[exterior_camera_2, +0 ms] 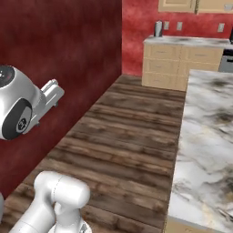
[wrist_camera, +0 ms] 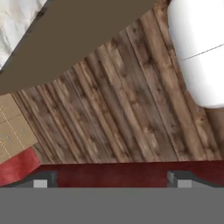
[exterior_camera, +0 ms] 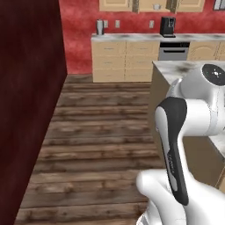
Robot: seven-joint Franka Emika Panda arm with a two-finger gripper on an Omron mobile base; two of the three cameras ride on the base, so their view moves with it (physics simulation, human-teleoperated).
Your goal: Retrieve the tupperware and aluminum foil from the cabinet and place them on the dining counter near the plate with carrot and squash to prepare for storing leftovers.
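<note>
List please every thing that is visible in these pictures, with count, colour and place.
dining counter: one, white-grey marble top, tan sides, right of the robot.
wall counter: one run, tan drawer fronts, marble top, far wall.
cabinet: tan doors, above the wall counter.
coffee machine: one, black, on the wall counter.
metal jug: one, grey, wall counter's left end.
dishwasher: one, silver-black, under the wall counter.
floor: dark wood planks.
walls: red.
gripper: one, dark tips, open, holding nothing, above the floor.

No lettering, brand, number or sign can be read anywhere; the small marks on the white robot arm's (exterior_camera: 176, 145) dark joint cover are too blurred.
</note>
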